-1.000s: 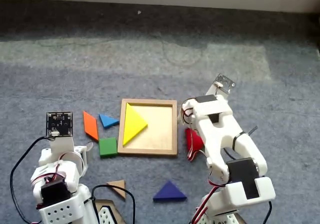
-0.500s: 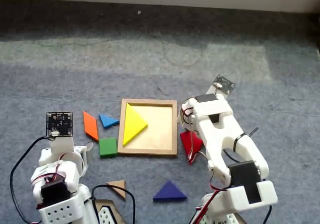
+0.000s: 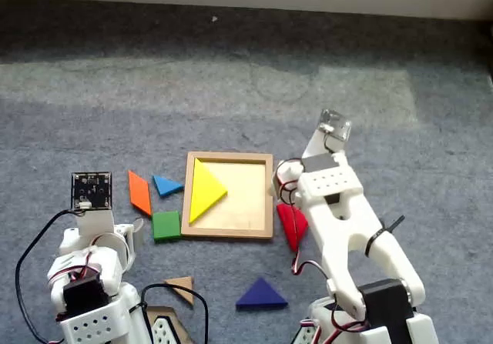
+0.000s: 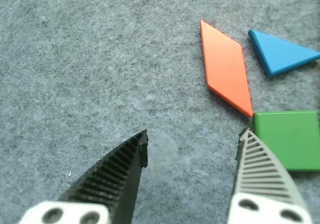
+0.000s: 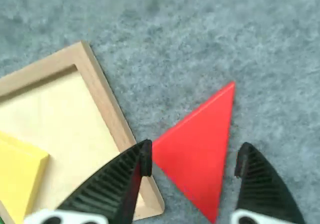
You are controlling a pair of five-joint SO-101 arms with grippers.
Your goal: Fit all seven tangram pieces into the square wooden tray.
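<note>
The square wooden tray [image 3: 266, 198] holds a big yellow triangle [image 3: 204, 190] against its left side. Just right of the tray's near right corner [image 5: 107, 111] lies a red triangle [image 5: 200, 141]. My right gripper [image 5: 194, 159] is open, one finger on each side of that triangle [image 3: 292, 225]. Left of the tray lie an orange parallelogram [image 4: 226, 68], a light blue triangle [image 4: 277, 53] and a green square [image 4: 290, 136]. My left gripper [image 4: 195, 135] is open over bare carpet beside the green square. A tan triangle [image 3: 182, 286] and a dark blue triangle [image 3: 262, 295] lie nearer the arm bases.
Everything rests on grey carpet [image 3: 231, 90], which stretches bare behind the tray and out to the right. The right arm's white body [image 3: 347, 228] runs from the front right towards the tray. Black cables [image 3: 196, 302] loop near the tan triangle.
The right arm has swung a little toward the tray and lifted a little, uncovering more of the red triangle. The left arm and the other pieces have kept still.
</note>
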